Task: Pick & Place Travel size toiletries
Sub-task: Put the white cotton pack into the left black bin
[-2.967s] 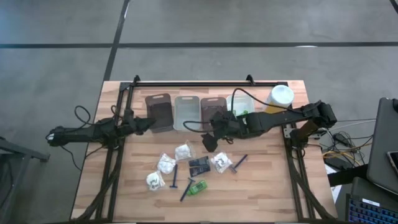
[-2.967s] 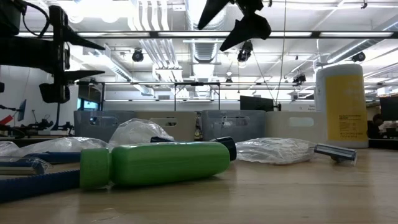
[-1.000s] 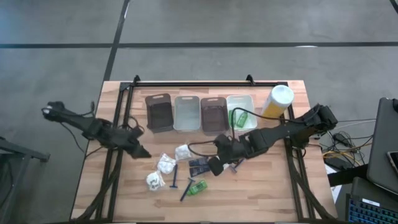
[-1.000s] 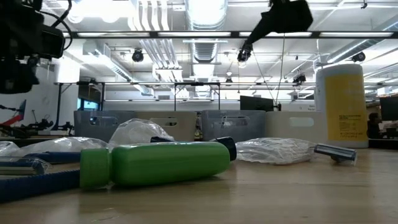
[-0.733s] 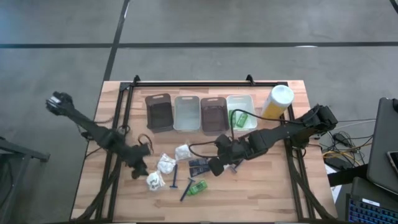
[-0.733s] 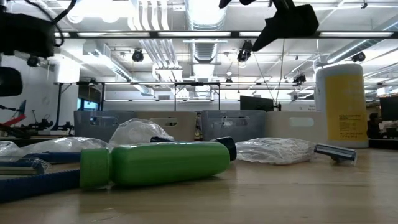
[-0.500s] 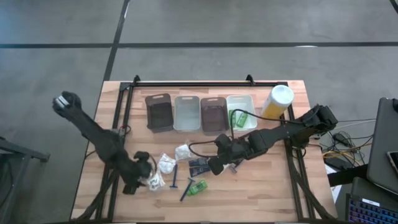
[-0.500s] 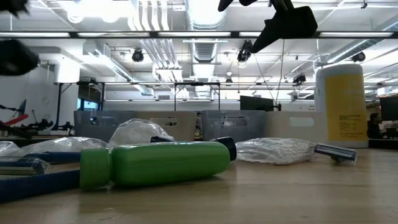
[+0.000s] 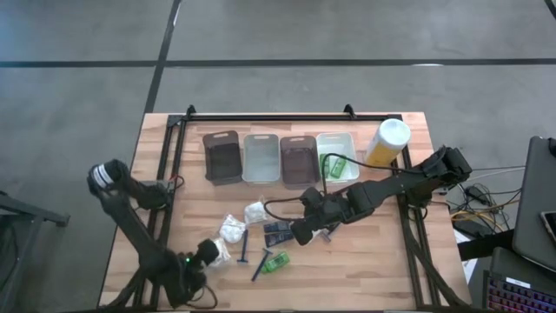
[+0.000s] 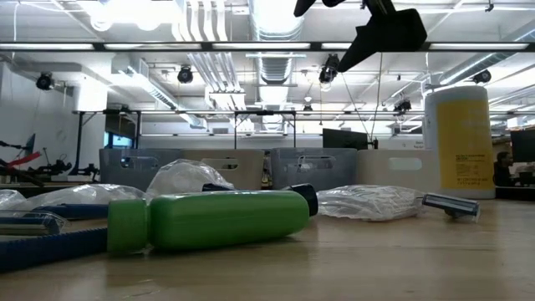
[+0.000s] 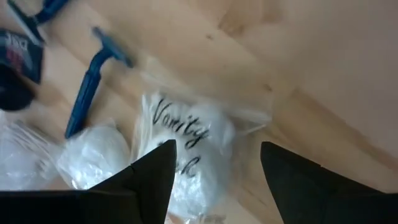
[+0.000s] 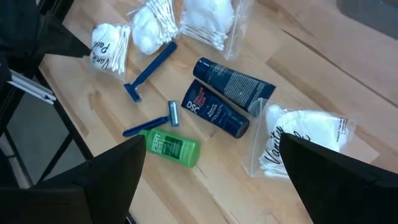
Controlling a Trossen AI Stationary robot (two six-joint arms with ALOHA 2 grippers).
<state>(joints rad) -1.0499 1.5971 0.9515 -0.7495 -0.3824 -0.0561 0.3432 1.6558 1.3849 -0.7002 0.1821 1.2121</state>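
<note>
Toiletries lie on the near middle of the table: white puffy bundles (image 9: pixel 232 229) (image 9: pixel 256 211), blue razors (image 9: pixel 244 248), two dark tubes (image 12: pixel 227 81) and a green mini bottle (image 9: pixel 276 261) (image 10: pixel 209 221). Two more green bottles lie in the clear bin on the right. My left gripper (image 9: pixel 207 253) is open at the near left. In the left wrist view its gripper (image 11: pixel 214 165) has a finger on either side of a white "Vanity" bundle (image 11: pixel 186 146). My right gripper (image 9: pixel 300 230) (image 12: pixel 212 140) hangs open above the dark tubes and another bundle (image 12: pixel 298 140).
Four bins stand in a row at the far side: brown (image 9: pixel 223 156), clear (image 9: pixel 261 156), brown (image 9: pixel 298 158), clear (image 9: pixel 323 146). A tall yellow canister with a white lid (image 9: pixel 388 139) stands at the far right. Bare wood lies along the near right of the table.
My left arm has swung from the table's left side toward the near edge and come down over the near-left white bundle. Its gripper has left the low view. My right gripper has moved from near the bins to over the dark tubes, and the toiletries lie where they were.
</note>
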